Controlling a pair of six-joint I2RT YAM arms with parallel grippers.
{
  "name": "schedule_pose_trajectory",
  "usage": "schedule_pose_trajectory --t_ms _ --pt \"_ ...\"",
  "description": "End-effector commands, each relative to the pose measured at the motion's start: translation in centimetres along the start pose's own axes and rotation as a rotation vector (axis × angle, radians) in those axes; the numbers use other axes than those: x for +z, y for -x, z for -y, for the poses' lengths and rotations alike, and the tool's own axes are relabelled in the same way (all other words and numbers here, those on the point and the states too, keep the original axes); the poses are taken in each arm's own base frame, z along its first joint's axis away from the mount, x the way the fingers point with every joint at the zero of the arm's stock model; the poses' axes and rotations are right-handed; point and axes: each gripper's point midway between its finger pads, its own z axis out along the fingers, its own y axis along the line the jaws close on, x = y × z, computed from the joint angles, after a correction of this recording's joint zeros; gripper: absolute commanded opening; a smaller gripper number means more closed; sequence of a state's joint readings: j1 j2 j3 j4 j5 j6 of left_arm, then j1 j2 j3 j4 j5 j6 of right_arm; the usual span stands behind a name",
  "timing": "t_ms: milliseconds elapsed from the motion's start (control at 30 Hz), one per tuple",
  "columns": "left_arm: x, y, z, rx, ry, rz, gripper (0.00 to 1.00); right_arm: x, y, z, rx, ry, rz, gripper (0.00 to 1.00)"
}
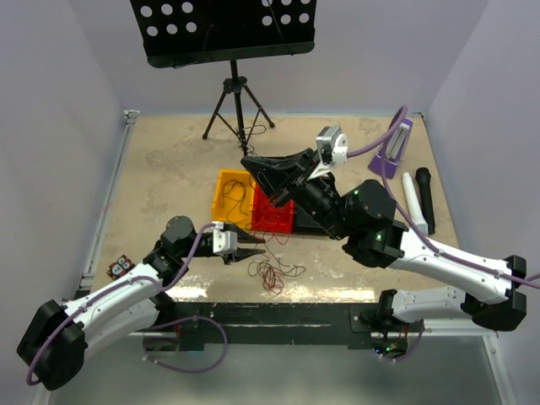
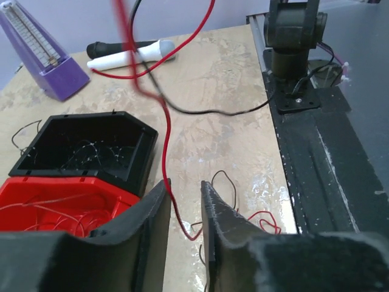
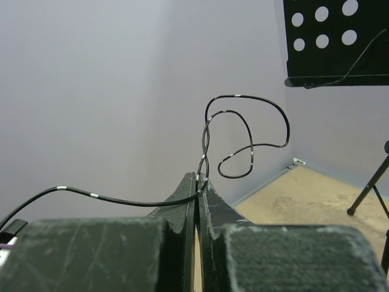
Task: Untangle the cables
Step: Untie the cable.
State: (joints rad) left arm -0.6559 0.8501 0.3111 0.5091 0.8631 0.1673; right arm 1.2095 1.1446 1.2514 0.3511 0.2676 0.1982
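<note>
The only marks are the fine scale on the purple metronome (image 2: pixel 42 61), too small to read. There are three bins: yellow (image 1: pixel 218 202), red (image 2: pixel 61 182) and black (image 2: pixel 79 117). There is also one microphone (image 2: pixel 109 47), one white tube (image 2: pixel 134 56) beside it, and one music stand (image 1: pixel 224 29).

The cables (image 1: pixel 270 274) lie as a loose red and black clump on the worktop (image 1: pixel 169 169), near the front edge and just right of the left gripper (image 2: pixel 184 188). More thin strands sit in the bins.

The left arm reaches low from the near left corner, with its gripper level and pointing right, past the front of the bins. Its jaws stand apart, and a red wire (image 2: pixel 165 121) runs up between them, not pinched.

The right arm folds in from the right, with its forearm raised over the bins. The right gripper (image 3: pixel 199 179) points toward the left wall, clamped on a black wire (image 3: pixel 92 196) that curls in loops above its tips.
</note>
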Motion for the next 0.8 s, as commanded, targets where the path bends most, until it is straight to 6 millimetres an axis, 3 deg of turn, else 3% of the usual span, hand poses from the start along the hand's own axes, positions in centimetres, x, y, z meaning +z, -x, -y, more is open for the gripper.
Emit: schedule_pose_trajectory --t_ms 0,33,167,267,533,767 --pt "0.0 1.1 -1.3 0.05 0.072 0.046 0.11 -0.2 3.9 -0.8 0.027 0.024 0.083 0.0" --pt "-0.1 1.0 -1.4 0.059 0.081 0.042 0.0 -0.2 3.8 -0.7 0.023 0.018 0.081 0.0" --pt "-0.4 0.5 -0.7 0.144 0.039 0.016 0.0 0.3 4.0 0.3 -0.006 -0.047 0.062 0.0" --pt "-0.9 -1.4 -0.1 0.269 -0.014 -0.061 0.0 0.8 4.5 2.3 -0.063 -0.161 0.042 0.0" --pt "-3.8 -8.4 2.6 0.448 -0.152 -0.292 0.0 1.1 10.2 9.1 -0.183 -0.389 0.126 0.0" --pt "-4.4 -9.2 2.6 0.51 -0.163 -0.326 0.0 1.0 11.7 14.4 -0.288 -0.531 0.127 0.0"
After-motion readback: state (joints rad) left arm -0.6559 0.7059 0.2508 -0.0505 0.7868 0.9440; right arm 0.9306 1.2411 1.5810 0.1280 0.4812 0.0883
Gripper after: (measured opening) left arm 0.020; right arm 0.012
